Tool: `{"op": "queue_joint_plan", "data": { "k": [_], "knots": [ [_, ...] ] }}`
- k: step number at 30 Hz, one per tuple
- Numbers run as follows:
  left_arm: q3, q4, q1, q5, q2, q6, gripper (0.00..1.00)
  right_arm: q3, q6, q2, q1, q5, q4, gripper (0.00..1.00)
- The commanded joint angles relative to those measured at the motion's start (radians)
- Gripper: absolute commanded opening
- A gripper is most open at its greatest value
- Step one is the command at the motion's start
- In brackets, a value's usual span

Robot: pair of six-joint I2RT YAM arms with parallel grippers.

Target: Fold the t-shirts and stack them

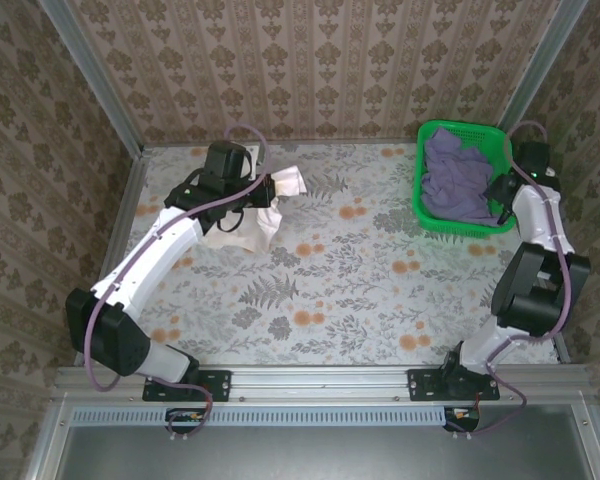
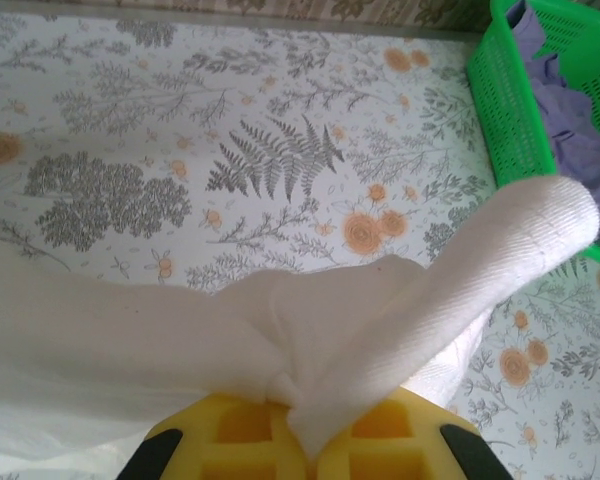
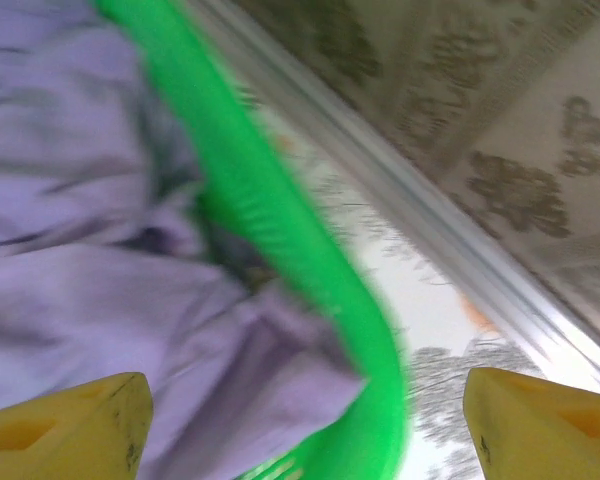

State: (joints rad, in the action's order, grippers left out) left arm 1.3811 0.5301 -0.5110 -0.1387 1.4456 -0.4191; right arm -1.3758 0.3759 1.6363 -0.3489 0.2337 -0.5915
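At ten o'clock on the floral tabletop point(image 1: 330, 290), the cream shirt point(image 1: 248, 228) is pinched by the left jaws, which are pressed together on a twisted, ribbed fold. The rest lies crumpled. At two o'clock, the right jaws are spread wide over the lavender shirt point(image 1: 455, 180), which is heaped softly in the green mesh basket point(image 1: 419, 190).

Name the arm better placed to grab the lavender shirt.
Right: the right end effector hangs open at the green basket, by the lavender shirt; the left end effector grips the cream shirt.
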Motion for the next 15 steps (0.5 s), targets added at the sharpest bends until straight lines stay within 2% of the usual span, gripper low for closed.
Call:
{"op": "queue_joint_plan", "data": {
  "k": [1, 5, 8, 11, 15],
  "knots": [
    [0.004, 0.042, 0.04, -0.029, 0.011, -0.039, 0.0, 0.019, 0.05, -0.108, 0.175, -0.022, 0.032, 0.82],
    [-0.009, 0.053, 0.089, -0.056, 0.013, -0.063, 0.0, 0.013, 0.1, -0.076, 0.361, -0.043, 0.024, 0.8],
    [-0.012, 0.057, 0.096, -0.065, 0.013, -0.066, 0.0, -0.012, 0.091, 0.003, 0.451, 0.012, -0.024, 0.77],
    [-0.03, 0.057, 0.103, -0.081, 0.011, -0.078, 0.0, -0.077, 0.052, 0.095, 0.498, 0.087, -0.119, 0.78],
    [-0.068, 0.05, 0.115, -0.097, 0.007, -0.089, 0.0, -0.121, -0.011, 0.187, 0.503, 0.023, -0.135, 0.74]
  ]
}}
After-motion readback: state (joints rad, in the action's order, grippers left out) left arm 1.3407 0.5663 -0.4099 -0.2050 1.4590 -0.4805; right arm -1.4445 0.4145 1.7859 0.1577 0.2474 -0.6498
